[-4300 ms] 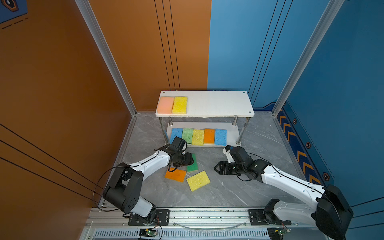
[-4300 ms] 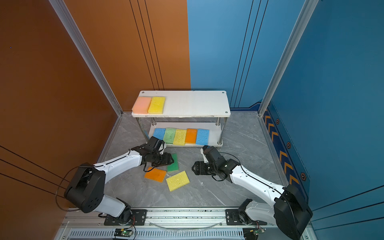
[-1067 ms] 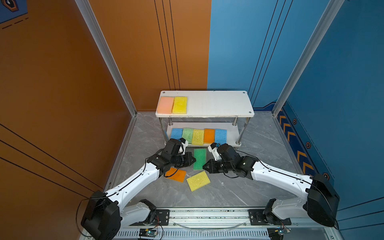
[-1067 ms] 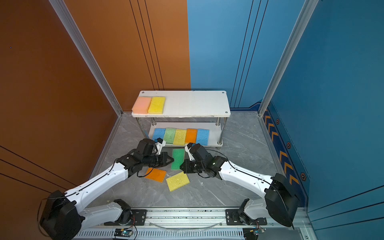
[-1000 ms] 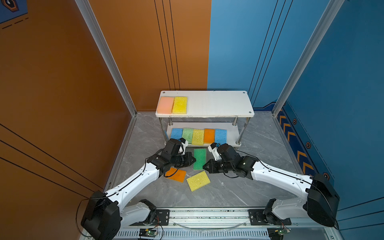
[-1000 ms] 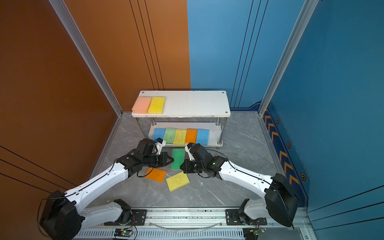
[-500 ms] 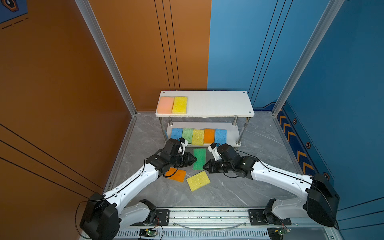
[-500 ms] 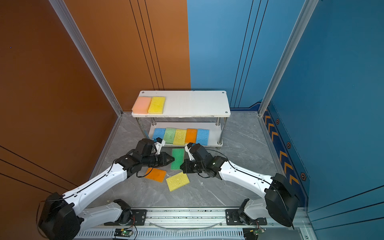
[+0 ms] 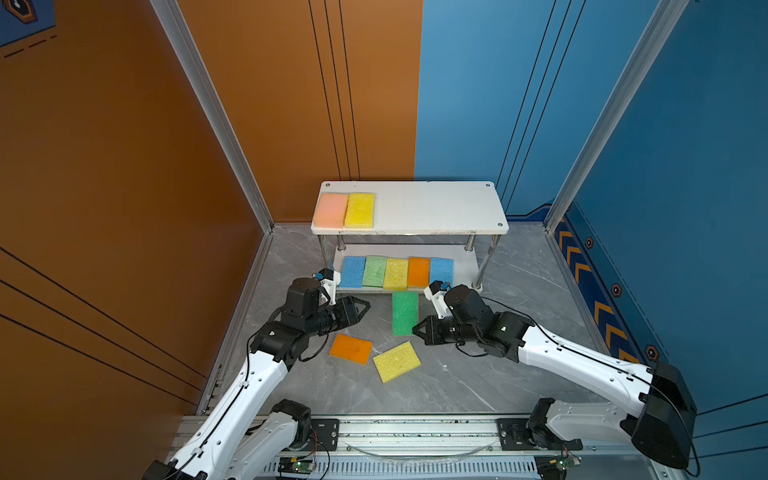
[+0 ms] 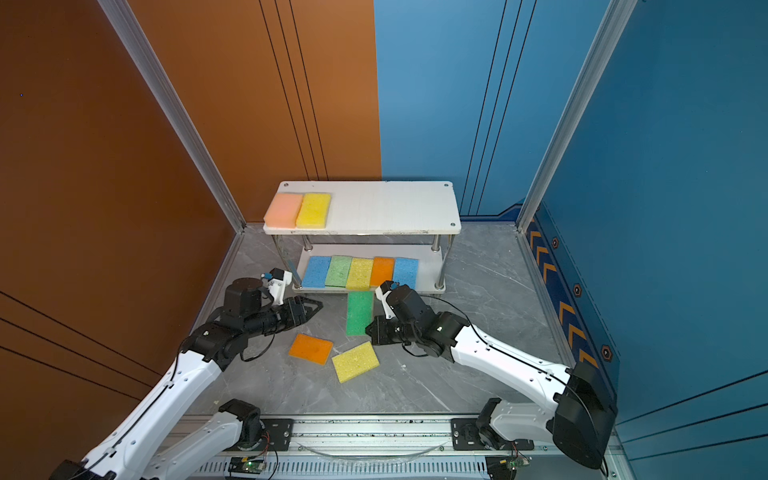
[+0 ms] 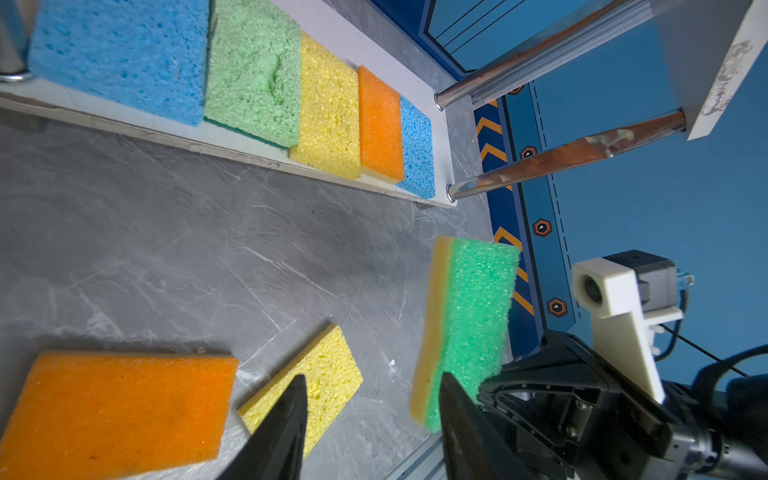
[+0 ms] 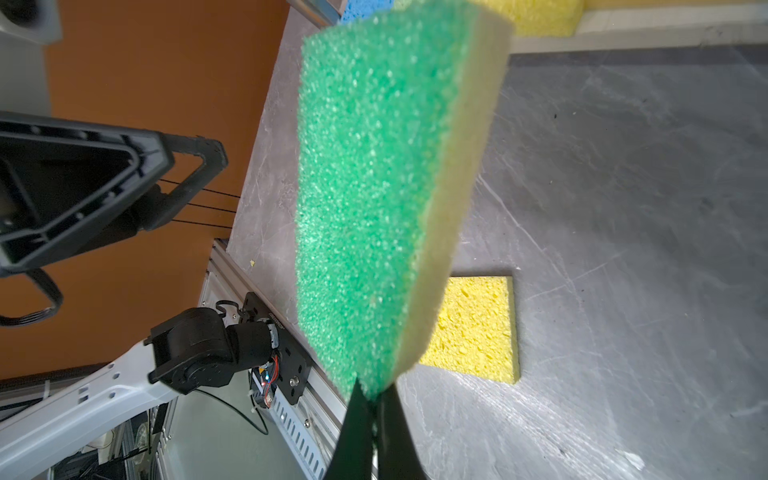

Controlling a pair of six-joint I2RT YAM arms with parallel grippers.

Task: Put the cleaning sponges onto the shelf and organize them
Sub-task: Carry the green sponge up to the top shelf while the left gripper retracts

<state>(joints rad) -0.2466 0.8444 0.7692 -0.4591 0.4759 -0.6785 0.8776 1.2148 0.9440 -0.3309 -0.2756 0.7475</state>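
Nearest us, a flat yellow porous sponge [image 9: 396,361] and a flat orange sponge [image 9: 351,348] lie on the grey marble worktop [image 9: 478,374]. The left tool [image 9: 365,308] is released and empty. The right tool [image 9: 417,329] clenches one end of a dark green, yellow-backed sponge [image 9: 404,311] just before the white two-tier shelf [image 9: 436,208], which carries a row of five sponges [image 9: 395,273] below and a peach-pink and yellow pair [image 9: 345,210] on top.
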